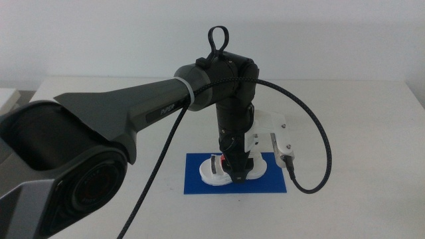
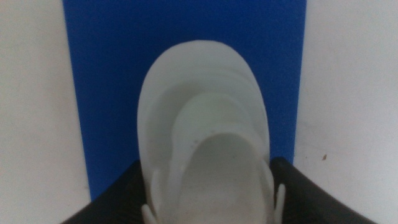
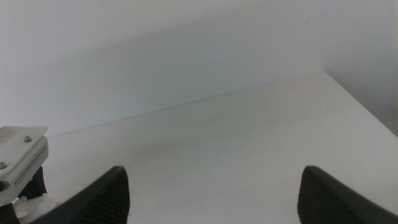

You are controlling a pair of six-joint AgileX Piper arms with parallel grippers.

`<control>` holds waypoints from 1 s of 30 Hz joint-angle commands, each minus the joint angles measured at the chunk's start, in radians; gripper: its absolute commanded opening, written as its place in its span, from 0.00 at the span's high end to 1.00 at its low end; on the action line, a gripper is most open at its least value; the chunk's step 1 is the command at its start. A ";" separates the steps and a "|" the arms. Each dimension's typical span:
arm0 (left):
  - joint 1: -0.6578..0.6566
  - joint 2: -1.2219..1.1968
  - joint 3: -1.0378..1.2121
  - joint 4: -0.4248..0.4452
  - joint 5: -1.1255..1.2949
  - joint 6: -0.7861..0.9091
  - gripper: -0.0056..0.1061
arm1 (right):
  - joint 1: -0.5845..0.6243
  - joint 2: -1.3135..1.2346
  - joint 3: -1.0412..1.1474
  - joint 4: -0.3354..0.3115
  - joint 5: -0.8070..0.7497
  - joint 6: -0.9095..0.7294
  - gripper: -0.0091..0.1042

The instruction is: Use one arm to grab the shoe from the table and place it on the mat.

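Observation:
The white shoe (image 1: 214,174) lies on the dark-blue mat (image 1: 199,184), near the table's (image 1: 352,119) front middle. A dark and a red strap show beside the gripper. My left arm reaches in from the left and points straight down. Its gripper (image 1: 237,174) is shut on the shoe, one dark jaw against each side. In the left wrist view the shoe's rounded white heel (image 2: 205,112) sits over the mat (image 2: 186,37), between the jaws of my left gripper (image 2: 208,167). My right gripper (image 3: 211,183) is open and empty over bare table, out of the middle view.
The left arm's black cable (image 1: 325,153) loops out to the right of the mat. A white camera mount (image 1: 279,136) sticks out from the left wrist; it also shows in the right wrist view (image 3: 18,158). White table (image 3: 249,137) surrounds the mat.

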State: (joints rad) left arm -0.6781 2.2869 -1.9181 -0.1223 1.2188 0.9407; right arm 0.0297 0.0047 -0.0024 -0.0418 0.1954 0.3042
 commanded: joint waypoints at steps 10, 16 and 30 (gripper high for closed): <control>0.000 -0.019 0.002 -0.003 0.002 0.058 0.32 | 0.000 -0.005 0.002 -0.005 -0.009 -0.004 0.22; 0.000 -0.023 -0.006 -0.003 0.002 0.064 0.11 | 0.000 -0.005 0.002 -0.005 -0.009 -0.004 0.22; 0.181 -0.603 0.170 -0.237 0.002 -0.164 0.11 | 0.000 -0.005 0.002 -0.005 -0.009 -0.004 0.22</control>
State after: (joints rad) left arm -0.5401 1.7449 -1.8215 -0.2746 1.2007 0.8026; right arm 0.0297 0.0047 -0.0024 -0.0418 0.1954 0.3042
